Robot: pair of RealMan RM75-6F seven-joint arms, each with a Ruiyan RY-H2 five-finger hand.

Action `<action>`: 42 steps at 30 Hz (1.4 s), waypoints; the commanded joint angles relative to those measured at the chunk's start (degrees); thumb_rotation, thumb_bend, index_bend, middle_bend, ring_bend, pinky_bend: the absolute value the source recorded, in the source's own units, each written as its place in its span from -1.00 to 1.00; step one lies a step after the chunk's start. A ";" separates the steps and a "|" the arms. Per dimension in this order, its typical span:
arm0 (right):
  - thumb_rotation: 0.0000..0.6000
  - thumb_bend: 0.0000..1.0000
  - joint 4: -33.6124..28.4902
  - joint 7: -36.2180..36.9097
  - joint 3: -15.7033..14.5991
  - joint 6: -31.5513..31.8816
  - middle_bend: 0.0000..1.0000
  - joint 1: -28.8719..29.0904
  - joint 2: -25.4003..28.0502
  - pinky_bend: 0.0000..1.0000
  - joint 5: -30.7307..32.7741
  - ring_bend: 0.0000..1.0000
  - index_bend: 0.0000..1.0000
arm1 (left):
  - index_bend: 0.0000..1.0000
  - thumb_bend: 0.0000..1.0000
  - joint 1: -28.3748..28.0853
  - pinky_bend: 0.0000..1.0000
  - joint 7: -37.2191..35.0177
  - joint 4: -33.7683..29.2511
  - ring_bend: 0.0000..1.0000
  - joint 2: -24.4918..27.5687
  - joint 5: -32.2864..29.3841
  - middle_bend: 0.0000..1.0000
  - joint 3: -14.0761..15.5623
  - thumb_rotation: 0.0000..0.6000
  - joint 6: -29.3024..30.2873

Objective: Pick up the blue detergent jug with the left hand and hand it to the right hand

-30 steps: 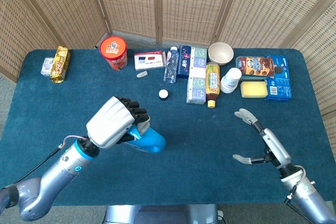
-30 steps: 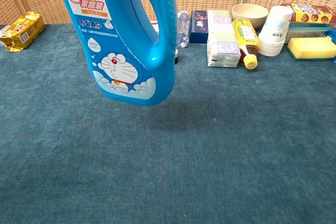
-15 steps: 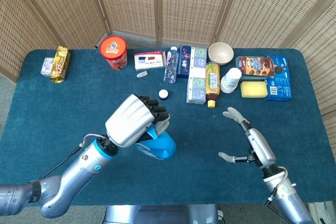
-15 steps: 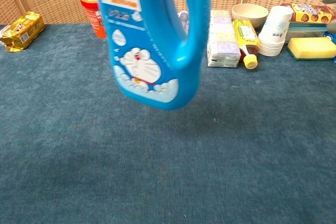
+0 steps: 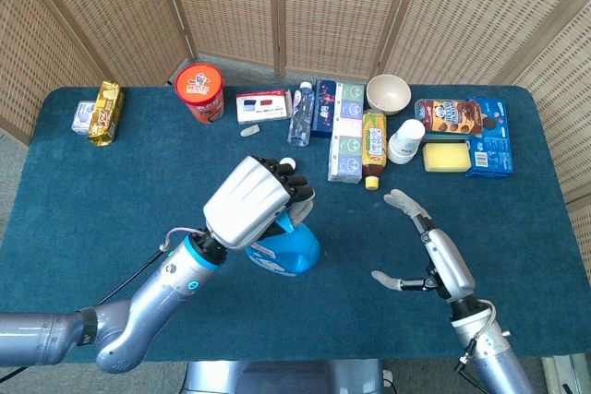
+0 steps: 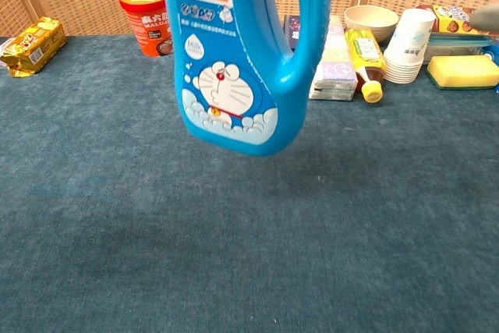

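- Along the far edge of the worktop (image 5: 111,191) runs a row of things: a gold snack packet (image 5: 107,112), a red tub (image 5: 200,91), a flat white box (image 5: 262,105), a small clear bottle (image 5: 300,115), boxed packs (image 5: 343,128), a brown sauce bottle (image 5: 373,147) lying with its yellow cap toward the near side, a bowl (image 5: 389,92), a stack of white cups (image 5: 405,140), a yellow sponge (image 5: 446,156) and a cookie pack (image 5: 459,117).
- A small white-rimmed cap (image 5: 287,165) lies just beyond the left robot hand (image 5: 251,200).
- Between the two hands the blue cloth is bare; the row stands well behind them.
- The left robot hand grips the blue detergent jug (image 6: 238,60) from the side, raised off the worktop near its middle.
- In the chest view the jug hangs with its long axis nearly upright, base down and tilted slightly, handle loop toward the right, cartoon label facing the camera.
- The right robot hand (image 5: 431,251) holds nothing, fingers spread, palm turned toward the jug, well apart from it.
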 commanded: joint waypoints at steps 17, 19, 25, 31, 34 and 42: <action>1.00 -1.00 -6.45 -13.03 2.84 0.90 -0.82 1.97 -6.19 -1.00 8.41 -1.00 -1.00 | 0.53 -0.09 -4.27 0.57 2.37 4.86 0.39 -7.73 -0.29 0.50 -0.24 1.00 2.48; 1.00 -1.00 -7.82 -15.22 2.55 0.74 -0.82 2.27 -6.85 -1.00 8.82 -1.00 -1.00 | 0.53 -0.09 -4.82 0.57 2.32 5.83 0.39 -8.70 -0.25 0.50 -0.17 1.00 2.47; 1.00 -1.00 -9.15 -16.53 2.58 0.25 -0.82 2.62 -7.64 -1.00 10.68 -1.00 -1.00 | 0.53 -0.09 -5.93 0.57 2.23 7.65 0.39 -10.54 -0.06 0.50 -0.38 1.00 2.80; 1.00 -1.00 -9.11 -17.49 3.20 0.03 -0.83 3.25 -8.53 -1.00 10.92 -1.00 -1.00 | 0.53 -0.09 -6.71 0.57 0.94 9.42 0.39 -12.63 0.12 0.50 -0.49 1.00 3.35; 1.00 -1.00 -8.80 -19.05 3.87 0.33 -0.84 3.99 -10.44 -1.00 11.82 -1.00 -1.00 | 0.53 -0.09 -7.13 0.57 1.31 10.08 0.39 -13.39 0.44 0.50 -0.32 1.00 3.49; 1.00 -1.00 -8.63 -26.30 4.94 2.60 -0.85 5.66 -15.98 -1.00 13.72 -1.00 -1.00 | 0.53 -0.09 -8.10 0.57 -0.02 11.53 0.39 -15.45 0.42 0.50 -0.72 1.00 3.68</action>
